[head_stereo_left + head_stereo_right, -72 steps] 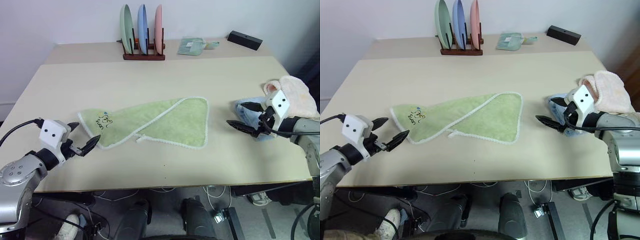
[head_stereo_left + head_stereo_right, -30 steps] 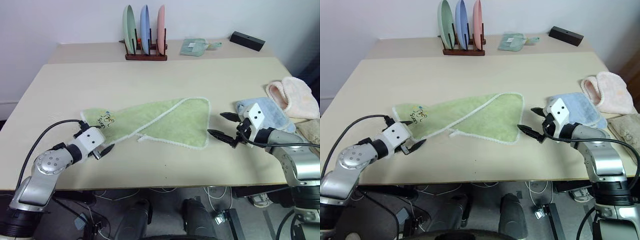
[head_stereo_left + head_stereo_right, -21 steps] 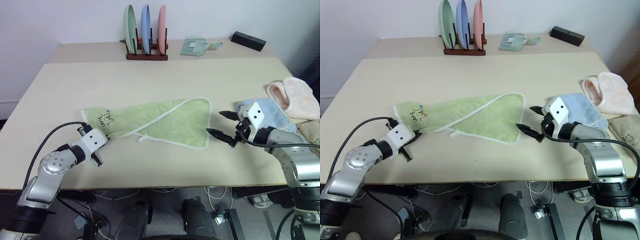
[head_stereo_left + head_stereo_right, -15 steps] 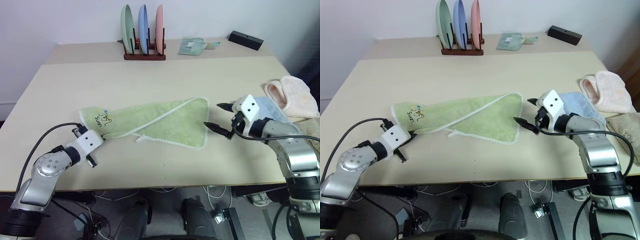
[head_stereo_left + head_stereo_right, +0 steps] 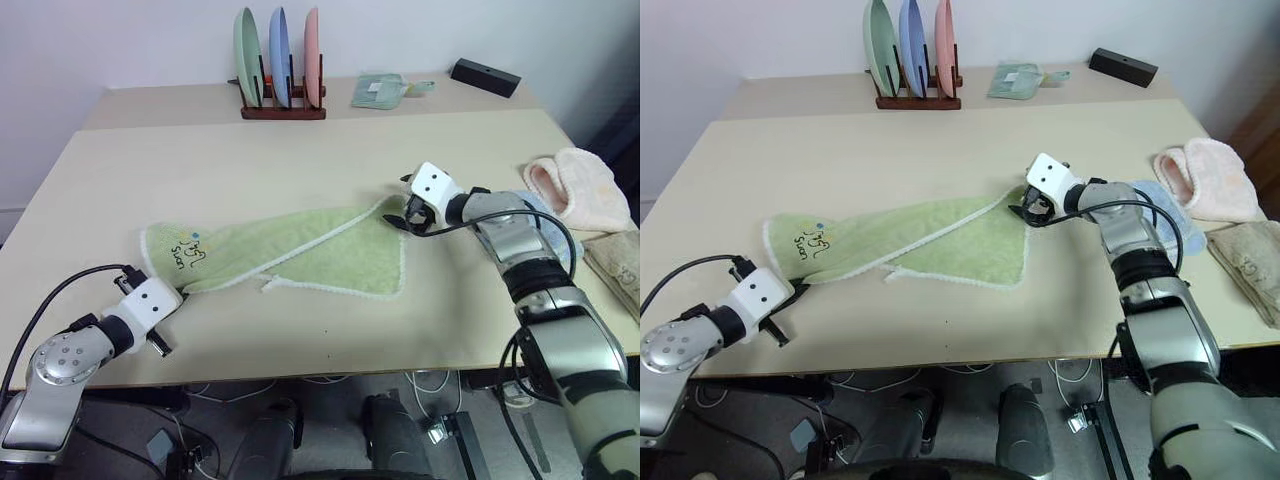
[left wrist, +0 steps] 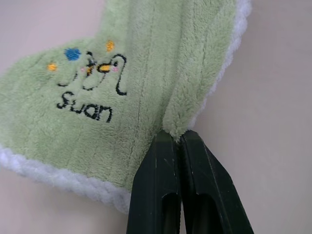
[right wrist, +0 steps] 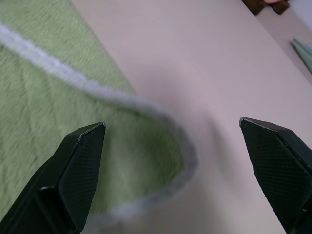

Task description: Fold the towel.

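The left tool (image 6: 178, 141) is pinching the towel (image 5: 300, 250) at its embroidered end while the right tool (image 5: 405, 205) is gaping over the far corner — soft, limp cloth, likely best gripped by its white edging

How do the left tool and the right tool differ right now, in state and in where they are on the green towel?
The left tool is shut, pinching a fold of the towel near its embroidered end; the right tool is open and holds nothing. The left sits at the towel's left end, the right over its far right corner. Both have black fingers.
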